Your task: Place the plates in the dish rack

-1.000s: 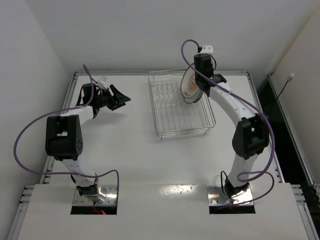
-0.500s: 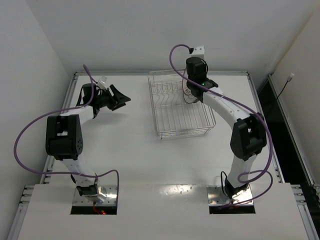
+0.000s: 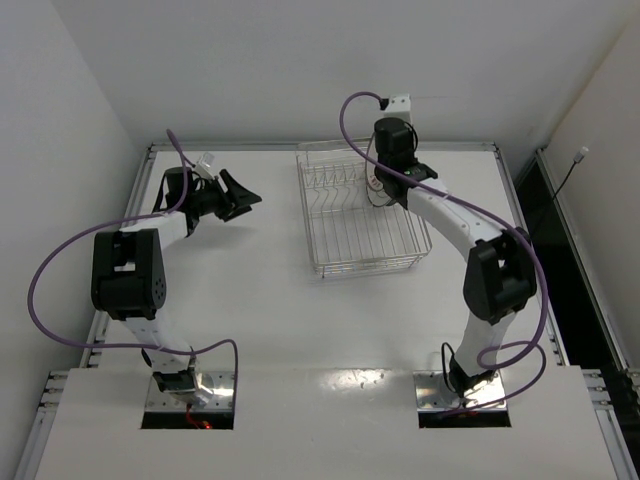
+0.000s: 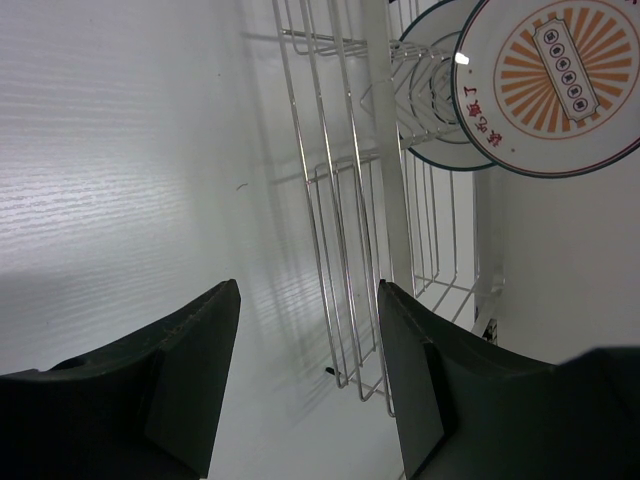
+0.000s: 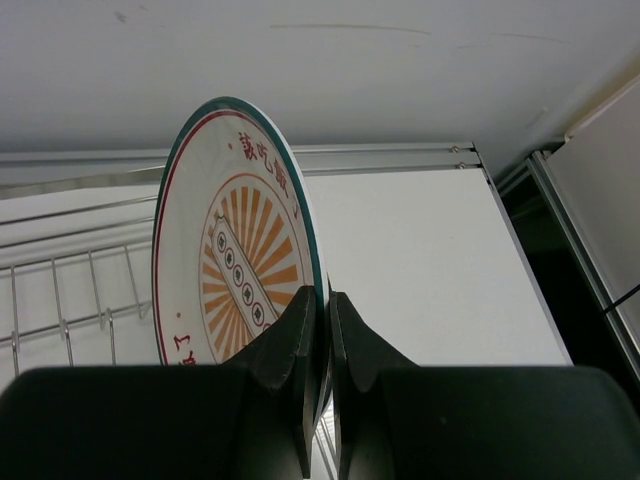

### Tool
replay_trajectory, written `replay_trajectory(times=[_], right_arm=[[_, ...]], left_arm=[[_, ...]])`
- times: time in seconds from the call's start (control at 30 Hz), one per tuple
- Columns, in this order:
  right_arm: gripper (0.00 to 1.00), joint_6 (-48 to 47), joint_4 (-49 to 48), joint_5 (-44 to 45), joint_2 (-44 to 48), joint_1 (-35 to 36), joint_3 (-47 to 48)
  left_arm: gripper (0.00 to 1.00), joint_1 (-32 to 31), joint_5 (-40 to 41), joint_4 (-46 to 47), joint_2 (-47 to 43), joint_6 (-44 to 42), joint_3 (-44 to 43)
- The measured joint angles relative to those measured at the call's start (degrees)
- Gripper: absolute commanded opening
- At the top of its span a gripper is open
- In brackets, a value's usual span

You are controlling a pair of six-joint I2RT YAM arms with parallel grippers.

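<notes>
Right gripper (image 5: 322, 302): 2 fingers pinching the rim of the orange sunburst plate (image 5: 235, 270), which is held upright on edge. Plate position: far right part of the chrome wire dish rack (image 3: 360, 225); contact with the wires cannot be told. 1 grey-ringed plate (image 4: 440, 105) also stands there, just behind the first in the left wrist view. Left gripper (image 4: 305, 300): fingers spread, holding nothing, over the white table (image 3: 260, 300), left of the rack.
</notes>
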State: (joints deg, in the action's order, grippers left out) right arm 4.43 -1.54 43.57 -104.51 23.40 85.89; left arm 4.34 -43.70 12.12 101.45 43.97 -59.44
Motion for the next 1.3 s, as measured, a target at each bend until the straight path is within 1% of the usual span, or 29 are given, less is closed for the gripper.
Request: replay_trajectory(times=[0.3, 0.67, 0.9, 1.0, 1.03, 1.1, 1.17, 1.2, 1.23, 1.27, 1.3], right_arm=[[0.0, -0.4, -1.4, 1.4, 1.1, 0.0, -1.6], [0.0, -2.7, -2.3, 0.8, 0.6, 0.1, -1.9], [0.0, -4.7, -4.1, 0.8, -2.1, 3.1, -4.5], [0.01, -4.6, -2.4, 0.8, -3.4, 4.5, -4.8], [0.02, -4.3, -2.3, 1.4, -3.8, 4.9, -4.7], [0.1, -3.2, -1.2, 1.2, -4.2, 5.2, -3.9], [0.21, -1.3, 1.7, 0.4, -4.3, 5.2, -2.2], [0.24, -0.5, 3.4, -0.1, -4.5, 5.2, -1.2], [0.27, 0.3, 5.6, -0.5, -4.9, 5.2, 0.6], [0.34, 1.0, 7.6, -1.0, -5.7, 5.2, 2.9], [0.38, 1.7, 9.8, -1.5, -6.4, 5.2, 5.2]], left_arm=[[0.54, 0.0, 0.0, 0.0, 0.0, 0.0, 0.0], [0.54, 0.0, 0.0, 0.0, 0.0, 0.0, 0.0], [0.54, 0.0, 0.0, 0.0, 0.0, 0.0, 0.0], [0.54, 0.0, -0.2, 0.0, 0.0, 0.0, 0.0], [0.54, 0.0, -0.2, 0.0, 0.0, 0.0, 0.0], [0.54, 0.0, -0.3, 0.0, 0.0, 0.0, 0.0], [0.54, 0.0, -0.3, 0.0, 0.0, 0.0, 0.0], [0.54, 0.0, -0.3, 0.0, 0.0, 0.0, 0.0], [0.54, 0.0, -0.3, 0.0, 0.0, 0.0, 0.0], [0.54, 0.0, -0.3, 0.0, 0.0, 0.0, 0.0], [0.54, 0.0, -0.3, 0.0, 0.0, 0.0, 0.0]])
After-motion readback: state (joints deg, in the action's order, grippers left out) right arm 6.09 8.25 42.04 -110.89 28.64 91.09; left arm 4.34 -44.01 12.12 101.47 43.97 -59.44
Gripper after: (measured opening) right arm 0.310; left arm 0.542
